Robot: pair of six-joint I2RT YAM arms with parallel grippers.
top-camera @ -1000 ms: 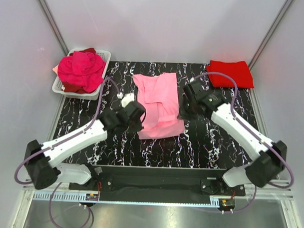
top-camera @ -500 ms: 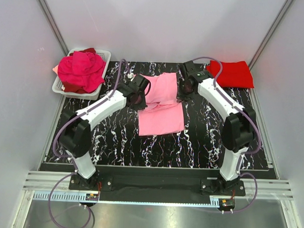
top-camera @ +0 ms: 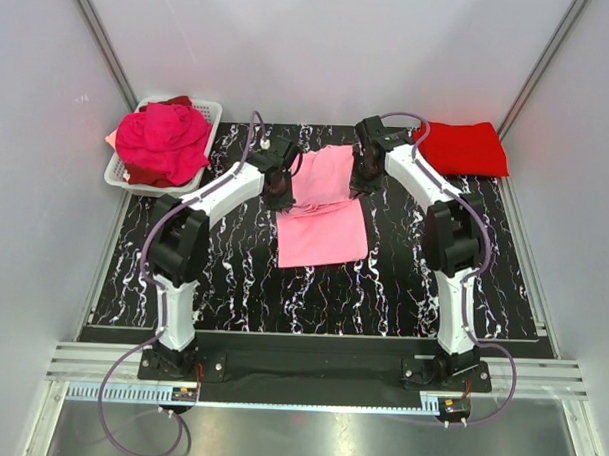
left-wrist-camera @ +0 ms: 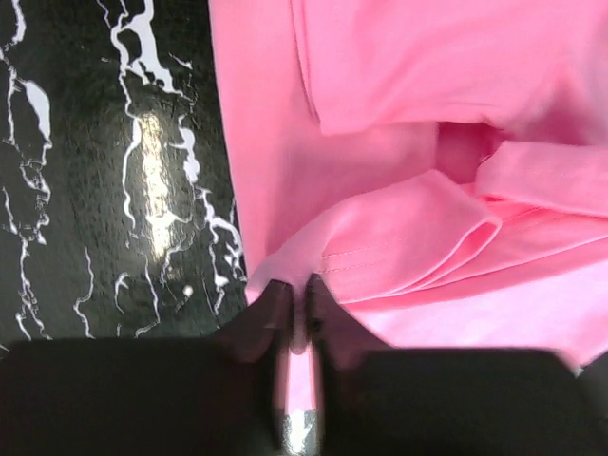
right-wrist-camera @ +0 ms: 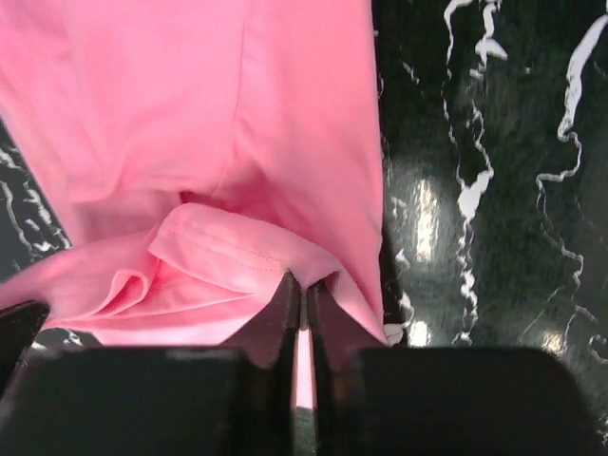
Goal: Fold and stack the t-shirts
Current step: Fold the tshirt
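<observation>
A light pink t-shirt [top-camera: 323, 214] lies mid-table, its near part folded up over its far part. My left gripper [top-camera: 279, 190] is shut on its left edge; in the left wrist view the fingers [left-wrist-camera: 268, 313] pinch the pink hem [left-wrist-camera: 399, 256]. My right gripper [top-camera: 359, 185] is shut on its right edge; in the right wrist view the fingers [right-wrist-camera: 283, 309] pinch the hem [right-wrist-camera: 228, 252]. A bright red shirt [top-camera: 462, 147] lies folded at the far right. Magenta and dark red shirts [top-camera: 163, 140] are heaped in the basket.
A white mesh basket [top-camera: 209, 115] stands at the far left corner. The black marbled tabletop [top-camera: 312, 298] is ringed by grey walls. Both arms stretch far forward over the table.
Both grippers have carried the pink shirt's near edge away from the bases toward the far side, folding it over itself. The arms now reach much farther out.
</observation>
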